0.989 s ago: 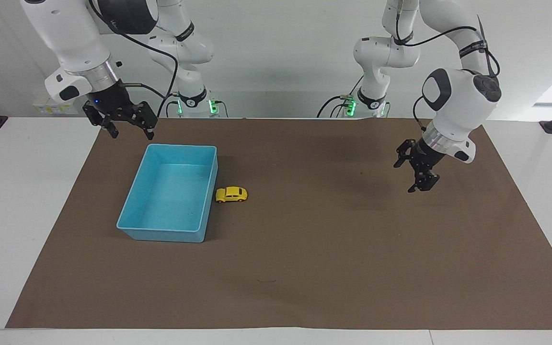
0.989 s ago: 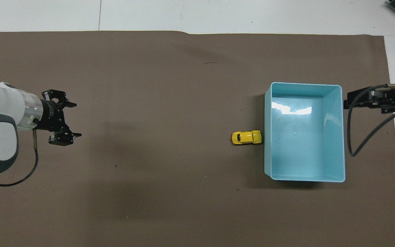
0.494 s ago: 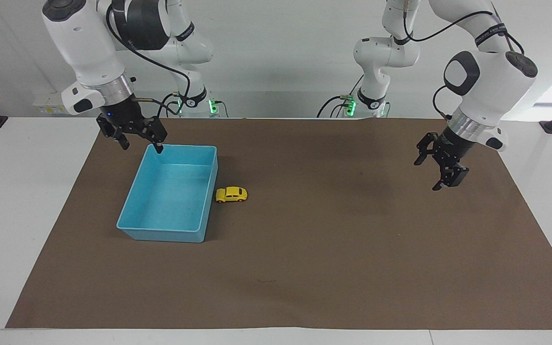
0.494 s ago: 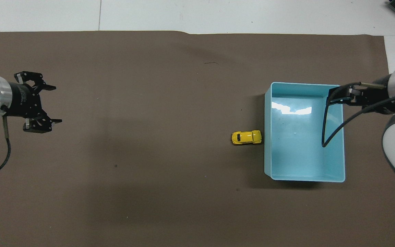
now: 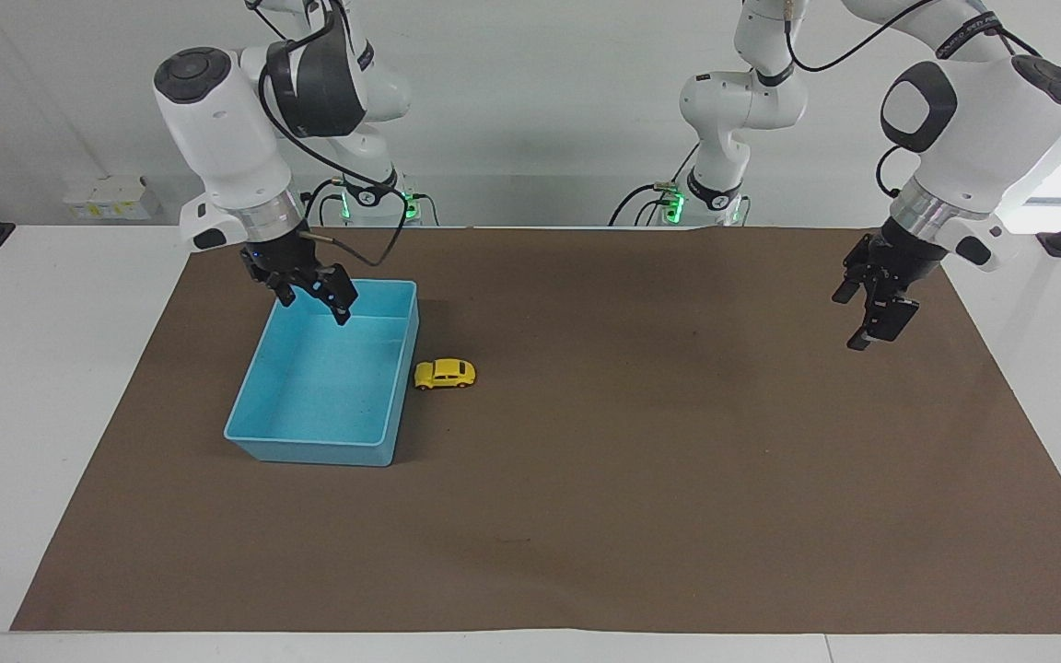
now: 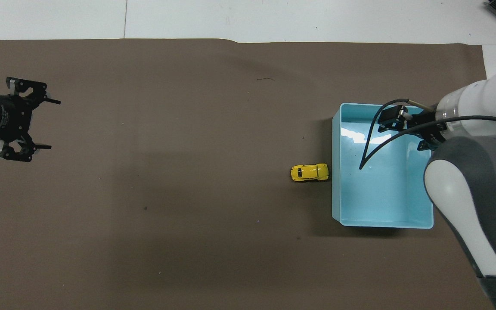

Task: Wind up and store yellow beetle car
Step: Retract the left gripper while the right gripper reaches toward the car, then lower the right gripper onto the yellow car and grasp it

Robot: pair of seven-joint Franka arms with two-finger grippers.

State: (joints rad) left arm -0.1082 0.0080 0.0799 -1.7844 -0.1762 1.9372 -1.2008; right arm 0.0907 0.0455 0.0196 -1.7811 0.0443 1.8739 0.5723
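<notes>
The yellow beetle car (image 5: 445, 373) stands on its wheels on the brown mat, close against the long wall of the blue bin (image 5: 309, 444), on the side toward the left arm's end of the table. It also shows in the overhead view (image 6: 309, 172) beside the bin (image 6: 336, 193). The bin holds nothing. My right gripper (image 5: 317, 308) is open and empty, raised over the bin's end farther from the robots. My left gripper (image 5: 855, 322) is open and empty, raised over the mat near the left arm's end; it shows wide open in the overhead view (image 6: 49, 125).
The brown mat (image 5: 632, 479) covers most of the white table (image 5: 52, 414). The right arm's cable hangs over the bin (image 6: 366, 150). A small white box (image 5: 111, 198) lies at the table's edge by the right arm.
My right gripper has moved from outside the bin's corner to over the bin. My left gripper has drawn back toward the left arm's end and turned. The car has not moved.
</notes>
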